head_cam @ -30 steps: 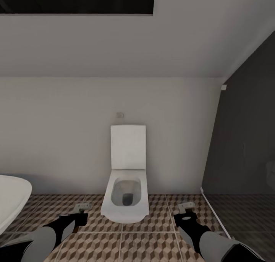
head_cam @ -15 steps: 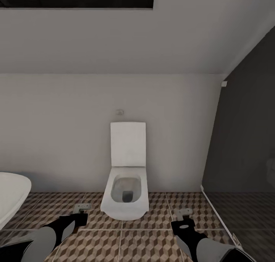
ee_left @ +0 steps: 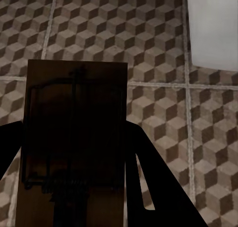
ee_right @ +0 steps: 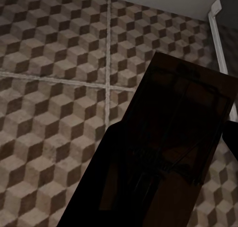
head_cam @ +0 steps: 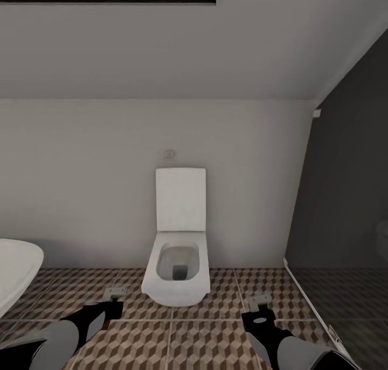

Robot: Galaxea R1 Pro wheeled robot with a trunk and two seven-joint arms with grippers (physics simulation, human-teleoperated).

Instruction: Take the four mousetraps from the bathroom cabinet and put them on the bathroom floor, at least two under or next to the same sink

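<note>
gripping a mousetrap [ee_left: 74, 142] between its dark fingers [ee_left: 153, 182], the left gripper [head_cam: 114, 301] is closed on the flat wooden board, whose wire spring parts show dimly on its shaded face in the left wrist view. the right gripper [head_cam: 257, 309] is likewise clamped on a second mousetrap [ee_right: 181, 132], a dark board tilted across the right wrist view with thin metal bars on top. in the head view both traps show as small pale pieces at the tips of the arms, held above the bathroom floor [head_cam: 188, 343], whose tiles carry a brown and beige cube pattern with pale grout lines. a white toilet [head_cam: 178, 273] stands against the wall between the two grippers and farther off, its lid raised. the rounded white rim of a sink [head_cam: 16, 273] sits at the left edge of the head view. a dark panel [head_cam: 350, 197] rises on the right, with a pale strip along its base.
</note>
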